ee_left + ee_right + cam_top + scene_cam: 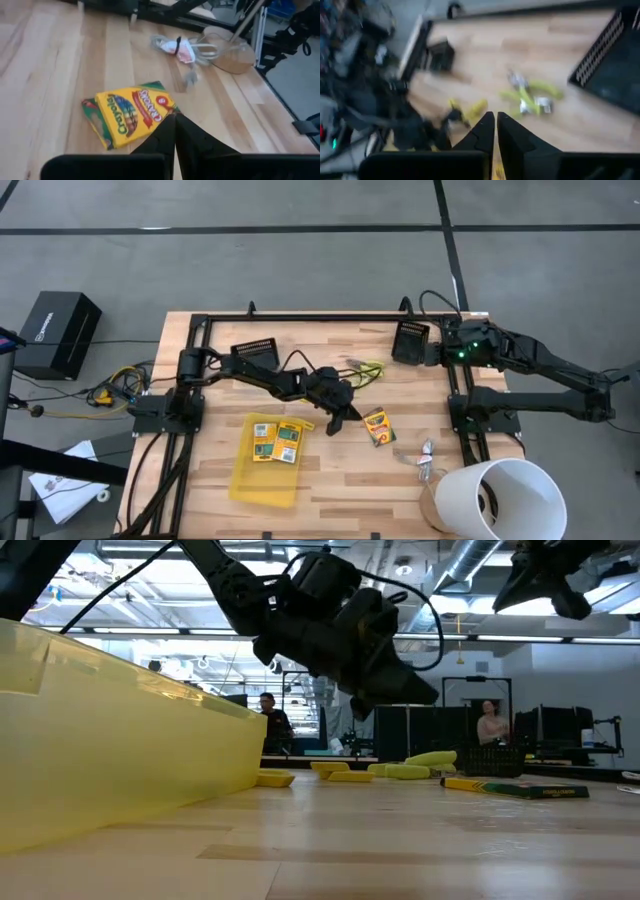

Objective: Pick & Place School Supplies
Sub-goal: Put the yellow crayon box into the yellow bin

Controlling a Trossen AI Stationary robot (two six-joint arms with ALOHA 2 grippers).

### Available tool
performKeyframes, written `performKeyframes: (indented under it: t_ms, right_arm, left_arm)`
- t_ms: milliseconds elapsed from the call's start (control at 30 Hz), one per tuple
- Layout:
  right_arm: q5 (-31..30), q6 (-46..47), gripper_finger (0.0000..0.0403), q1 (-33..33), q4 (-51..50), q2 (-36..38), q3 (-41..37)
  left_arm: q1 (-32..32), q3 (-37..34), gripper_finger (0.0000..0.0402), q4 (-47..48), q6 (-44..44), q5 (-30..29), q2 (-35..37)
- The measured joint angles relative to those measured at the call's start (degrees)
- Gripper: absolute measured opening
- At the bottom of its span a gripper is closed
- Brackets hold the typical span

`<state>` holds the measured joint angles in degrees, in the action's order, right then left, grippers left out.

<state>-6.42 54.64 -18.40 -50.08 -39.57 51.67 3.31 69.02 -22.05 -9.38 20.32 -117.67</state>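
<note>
While your left pincer hangs above the middle of the pale, wood-planked bench, its two dark wedge-shaped fingers are pressed flat together with nothing between them. Just ahead of its tips lies a crayon box: flat, rectangular printed card, yellow on the face with a green edge and red lettering, lying at a slant on the wood and not touched by the fingers. In the high view the same box sits just to the right of the pincer.

To the pincer's other side you have the yellow tray, translucent plastic with smooth shallow walls, and inside it two more printed boxes lie side by side, green and yellow on top. Behind the pincer, toward the far edge of the bench, a tangle of yellow-green scissor-like tools rests on the wood; the low view shows short yellow sticks lying flat near them.

Your right pincer is moving, raised over the far right corner of the bench, fingers closed on nothing, beside a black slotted basket. A lamp with a white cylindrical shade stands at the near right corner.
</note>
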Motion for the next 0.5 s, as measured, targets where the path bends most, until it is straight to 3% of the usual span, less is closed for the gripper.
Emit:
performKeyframes:
  t_ms: [300,500]
  right_arm:
    - [9.4,-5.8,0.0,4.6,-6.1,-7.9,-0.1]
    - [11.0,-6.4,0.0,8.2,0.3,-11.7,-4.2]
  left_arm:
    - [5.0,0.0,0.0002,0.2,-3.1,0.0,4.5]
    - [10.5,0.0,0.0001,0.9,-3.1,0.0,11.2]
